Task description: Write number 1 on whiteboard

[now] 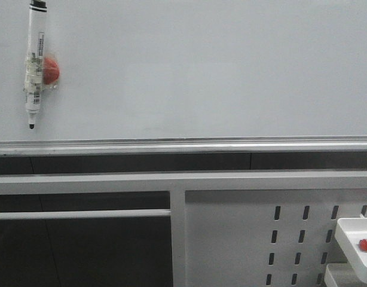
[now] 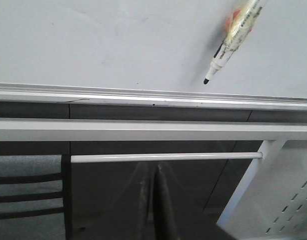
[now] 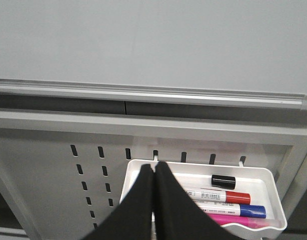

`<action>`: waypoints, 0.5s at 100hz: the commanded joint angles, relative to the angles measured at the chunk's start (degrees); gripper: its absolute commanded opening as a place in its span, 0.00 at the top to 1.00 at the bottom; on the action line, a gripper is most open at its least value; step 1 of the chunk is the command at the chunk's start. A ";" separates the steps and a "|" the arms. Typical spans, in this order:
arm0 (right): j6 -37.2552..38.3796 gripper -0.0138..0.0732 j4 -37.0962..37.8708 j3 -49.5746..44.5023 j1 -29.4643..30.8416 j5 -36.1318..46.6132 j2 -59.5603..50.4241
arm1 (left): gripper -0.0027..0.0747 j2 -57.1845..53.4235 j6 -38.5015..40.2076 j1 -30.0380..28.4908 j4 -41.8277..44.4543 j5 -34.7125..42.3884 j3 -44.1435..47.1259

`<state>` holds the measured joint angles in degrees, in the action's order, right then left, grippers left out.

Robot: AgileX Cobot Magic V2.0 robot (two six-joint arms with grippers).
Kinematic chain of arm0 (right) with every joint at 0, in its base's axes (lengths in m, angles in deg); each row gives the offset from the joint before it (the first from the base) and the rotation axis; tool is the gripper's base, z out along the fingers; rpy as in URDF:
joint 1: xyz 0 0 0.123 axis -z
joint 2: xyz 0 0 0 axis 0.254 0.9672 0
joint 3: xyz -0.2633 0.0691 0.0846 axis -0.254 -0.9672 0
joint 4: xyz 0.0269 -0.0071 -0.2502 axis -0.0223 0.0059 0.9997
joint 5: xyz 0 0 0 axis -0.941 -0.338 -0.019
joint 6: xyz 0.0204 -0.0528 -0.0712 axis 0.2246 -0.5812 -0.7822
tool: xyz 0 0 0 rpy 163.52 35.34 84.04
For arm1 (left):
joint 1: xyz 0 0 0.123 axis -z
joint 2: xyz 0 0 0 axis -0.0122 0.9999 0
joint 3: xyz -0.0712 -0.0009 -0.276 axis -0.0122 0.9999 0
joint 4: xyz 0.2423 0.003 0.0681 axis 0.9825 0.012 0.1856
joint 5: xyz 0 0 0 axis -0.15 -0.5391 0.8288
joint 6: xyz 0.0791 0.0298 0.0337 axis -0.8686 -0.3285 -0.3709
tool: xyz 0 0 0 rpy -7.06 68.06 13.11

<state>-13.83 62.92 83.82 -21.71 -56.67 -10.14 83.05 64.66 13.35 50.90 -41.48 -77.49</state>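
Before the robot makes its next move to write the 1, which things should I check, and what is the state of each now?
1. Whiteboard free for writing: ok, no stroke on it.
2. Marker within sight: ok, it hangs on the board, black tip down.
3. Marker uncapped: ok.
4. Left hand holding the marker: not ok, shut and empty.
5. Right hand free: ok, shut and empty above the tray.

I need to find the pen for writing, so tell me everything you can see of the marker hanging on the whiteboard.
The marker hangs near-vertical at the upper left of the whiteboard, tip down and uncapped. Its clear barrel carries a black top end, a printed label and a small black tip just above the board's silver rail. Clear tape around its middle binds it to a red round piece, seemingly a magnet, that rests against the board. Neither gripper touches it, and the board shows no stroke.
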 commanded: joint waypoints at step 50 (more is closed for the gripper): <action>-0.50 0.91 0.57 -0.90 0.31 2.04 -1.08 | 0.99 -1.29 0.53 -0.09 1.43 3.65 2.17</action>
<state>-13.83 62.92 83.82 -21.71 -56.67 -10.14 83.05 64.66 13.35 51.74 -41.48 -77.49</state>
